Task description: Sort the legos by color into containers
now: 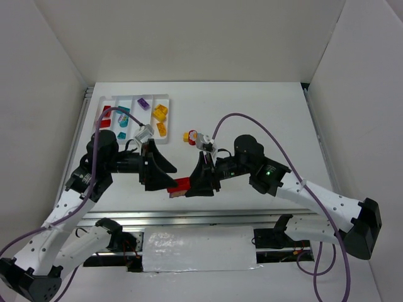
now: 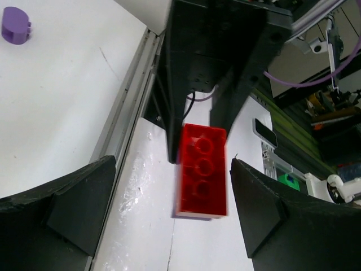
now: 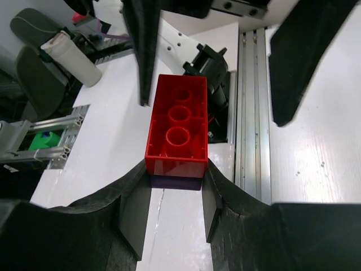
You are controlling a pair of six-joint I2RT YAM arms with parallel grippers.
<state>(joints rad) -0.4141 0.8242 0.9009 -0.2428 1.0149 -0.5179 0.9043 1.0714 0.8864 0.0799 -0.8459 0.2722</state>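
Right gripper (image 3: 174, 199): clamped on end of red brick (image 3: 177, 124);
Left gripper (image 2: 169, 206): my jaws gaping, astride it, mid-frame;
Next: centre; close squarely.

A white counter (image 1: 264, 113) sits in the middle. Plain white walls stand around the counter: a back wall (image 1: 189, 38), a left wall (image 1: 31, 94) and a right wall (image 1: 365, 75). A silver metal rail (image 1: 208, 217) runs along the counter's near edge, and a shiny crinkly sheet (image 1: 195, 248) lies just past it. The light is soft and even.
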